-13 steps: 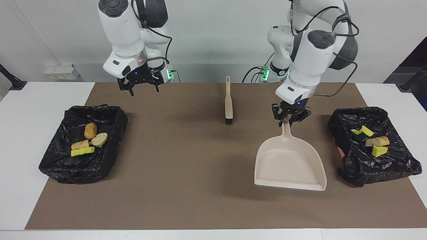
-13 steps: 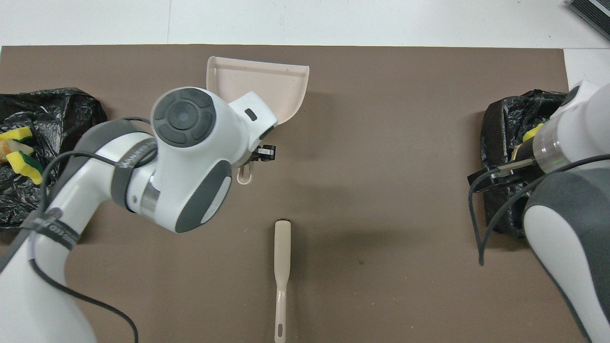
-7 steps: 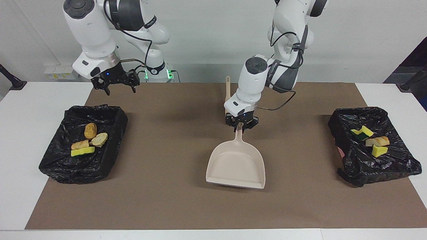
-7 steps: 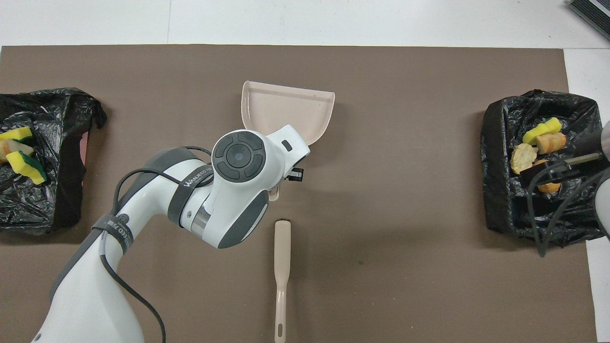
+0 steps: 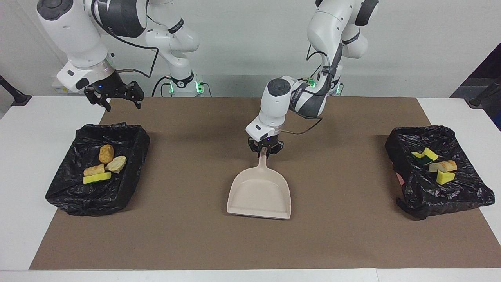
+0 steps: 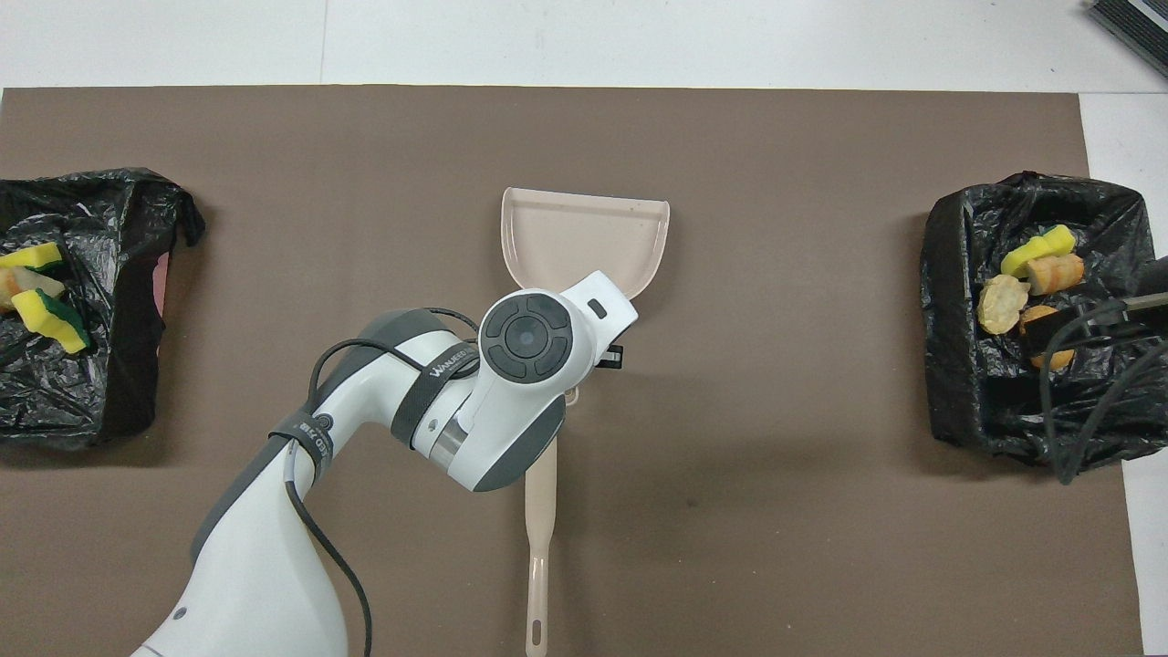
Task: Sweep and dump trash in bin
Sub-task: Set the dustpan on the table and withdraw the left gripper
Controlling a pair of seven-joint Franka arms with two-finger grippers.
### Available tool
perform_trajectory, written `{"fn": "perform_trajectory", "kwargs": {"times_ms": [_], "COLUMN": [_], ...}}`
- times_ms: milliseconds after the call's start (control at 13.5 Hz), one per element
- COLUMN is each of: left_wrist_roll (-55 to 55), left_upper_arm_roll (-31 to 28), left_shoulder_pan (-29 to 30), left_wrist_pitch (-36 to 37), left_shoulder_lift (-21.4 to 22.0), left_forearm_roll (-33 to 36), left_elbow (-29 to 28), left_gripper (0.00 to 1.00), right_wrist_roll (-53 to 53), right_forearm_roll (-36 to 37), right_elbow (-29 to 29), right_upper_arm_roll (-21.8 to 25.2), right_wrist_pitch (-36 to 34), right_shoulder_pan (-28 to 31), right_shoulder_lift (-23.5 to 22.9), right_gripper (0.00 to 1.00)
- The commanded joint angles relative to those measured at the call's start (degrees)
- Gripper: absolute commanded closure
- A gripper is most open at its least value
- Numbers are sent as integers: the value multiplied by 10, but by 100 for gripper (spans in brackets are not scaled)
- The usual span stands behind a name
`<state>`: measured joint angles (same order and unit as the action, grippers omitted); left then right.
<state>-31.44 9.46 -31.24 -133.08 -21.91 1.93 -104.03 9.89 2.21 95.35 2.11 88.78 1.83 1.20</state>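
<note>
dustpan at mid-mat, scraps in both bins

- brown mat (image 5: 195, 243): covers most of the white table (image 5: 23, 156).
- beige dustpan (image 5: 260, 194): lying at the centre of the mat, handle toward the robots, open lip away from them; the pan looks bare inside.
- left gripper (image 5: 265, 150): clenched on the dustpan's handle, reaching in from its arm's end to the mat's middle.
- right gripper (image 5: 113, 97): fingers spread wide, grasping nothing, hanging over the table at the robot-side edge of the bin at its own end; this arm waits.
- beige brush (image 6: 539, 538): flat on the mat between the dustpan and the robots, at 6 o'clock from the pan in the overhead view, its upper part hidden under the left arm.
- black-lined bin, right arm's end (image 5: 66, 196): holds four pieces of the trash (image 5: 103, 164), three tan bread-like chunks and one yellow sponge bit, clustered together.
- black-lined bin, left arm's end (image 5: 462, 196): holds three more pieces (image 5: 436, 166), two yellow-green sponge bits and one tan chunk.
</note>
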Motion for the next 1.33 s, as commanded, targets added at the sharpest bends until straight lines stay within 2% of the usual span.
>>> {"fn": "perform_trajectory", "kwargs": {"times_ms": [0, 74, 593, 741, 964, 1260], "left_wrist_roll": [3, 0, 3, 13, 124, 131], "left_upper_arm_roll": [-11, -12, -20, -20, -20, -20], "left_shoulder_pan": [-7, -5, 84, 121, 178, 225], "left_wrist_pitch": [-8, -8, 55, 82, 162, 291], "left_shoulder_lift": [9, 9, 63, 94, 143, 194], "left_forearm_roll": [-7, -7, 0, 1, 0, 1], "left_elbow": [-11, -11, 1, 1, 3, 31], "left_gripper": [48, 0, 0, 0, 0, 0], "right_wrist_roll": [11, 7, 6, 9, 9, 7], "right_forearm_roll": [-4, -5, -5, -3, -1, -1], "right_elbow": [4, 4, 9, 5, 6, 5], "right_upper_arm_roll": [-4, -4, -6, -6, -5, -4], "right_wrist_pitch": [7, 7, 7, 7, 5, 5], "right_shoulder_pan": [-2, -2, -6, -6, -2, 1], "right_shoulder_lift": [8, 9, 14, 12, 13, 12], "right_gripper": [0, 0, 0, 0, 0, 0]}}
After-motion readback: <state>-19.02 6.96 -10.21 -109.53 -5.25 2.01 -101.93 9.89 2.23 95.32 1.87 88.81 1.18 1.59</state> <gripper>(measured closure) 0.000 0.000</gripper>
